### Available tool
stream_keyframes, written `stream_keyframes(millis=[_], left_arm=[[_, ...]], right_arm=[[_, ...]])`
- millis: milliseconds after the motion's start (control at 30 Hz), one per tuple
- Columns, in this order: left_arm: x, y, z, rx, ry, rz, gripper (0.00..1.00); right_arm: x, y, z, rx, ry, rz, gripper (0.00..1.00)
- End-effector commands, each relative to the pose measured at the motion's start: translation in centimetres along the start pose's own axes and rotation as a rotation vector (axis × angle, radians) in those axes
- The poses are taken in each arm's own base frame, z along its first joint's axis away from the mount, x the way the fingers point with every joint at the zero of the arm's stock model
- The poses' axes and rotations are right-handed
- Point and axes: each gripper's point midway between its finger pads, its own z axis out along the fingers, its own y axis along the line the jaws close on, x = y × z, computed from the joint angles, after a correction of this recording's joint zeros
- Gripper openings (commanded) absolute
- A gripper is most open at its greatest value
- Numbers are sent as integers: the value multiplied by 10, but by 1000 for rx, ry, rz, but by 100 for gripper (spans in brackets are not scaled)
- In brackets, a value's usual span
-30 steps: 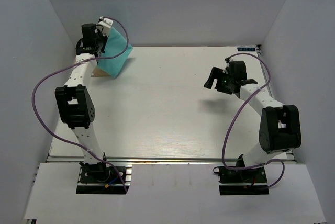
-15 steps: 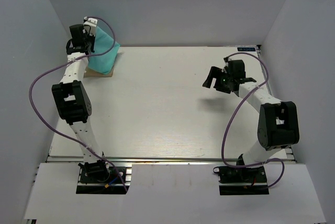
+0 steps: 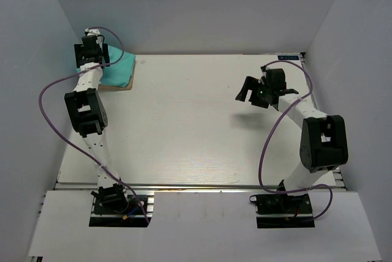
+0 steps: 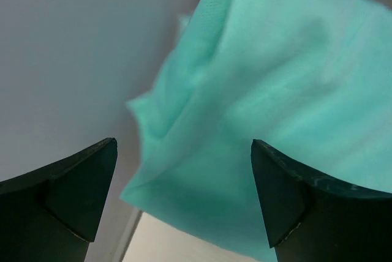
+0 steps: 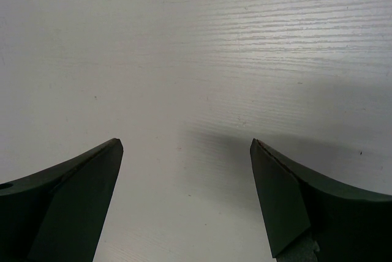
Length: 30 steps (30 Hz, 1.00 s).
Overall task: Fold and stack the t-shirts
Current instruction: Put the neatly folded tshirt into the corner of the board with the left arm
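The teal-green t-shirt (image 3: 117, 70) lies folded in the far left corner of the table, on top of the tan-beige t-shirt (image 3: 114, 87), of which only a thin edge shows. My left gripper (image 3: 93, 57) hovers over the teal shirt's back-left end, by the wall. In the left wrist view its jaws (image 4: 184, 176) stand wide open with the teal cloth (image 4: 275, 78) loose below them. My right gripper (image 3: 248, 92) hangs open over the right half of the table; the right wrist view shows only bare table between its fingers (image 5: 187, 179).
White walls close in the table (image 3: 196, 121) at the back, left and right; the left wall (image 4: 67, 54) is right beside the left gripper. A small blue label (image 3: 288, 57) sits at the table's back right corner.
The left gripper carried the hanging teal shirt left and down into the corner, then opened. The shirt now lies flat on the tan one. The right arm barely moved.
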Motion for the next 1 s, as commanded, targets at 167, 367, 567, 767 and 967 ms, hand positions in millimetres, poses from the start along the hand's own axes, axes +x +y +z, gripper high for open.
stream_keyframes(millis=[167, 367, 567, 767, 967], left_arm=[[-62, 44, -22, -159, -149, -167, 100], [-62, 28, -27, -56, -119, -175, 100], [-37, -46, -84, 256, -19, -242, 100], [-11, -119, -186, 468, -44, -308, 100], [67, -202, -270, 639, 99, -189, 100]], right_arm=[[-20, 14, -3, -46, -53, 3, 90], [-18, 20, -8, -73, -63, 3, 90], [-22, 25, -21, -88, -95, -27, 90], [-17, 29, -40, -111, -119, -43, 90], [4, 30, -65, -135, -152, -56, 90]])
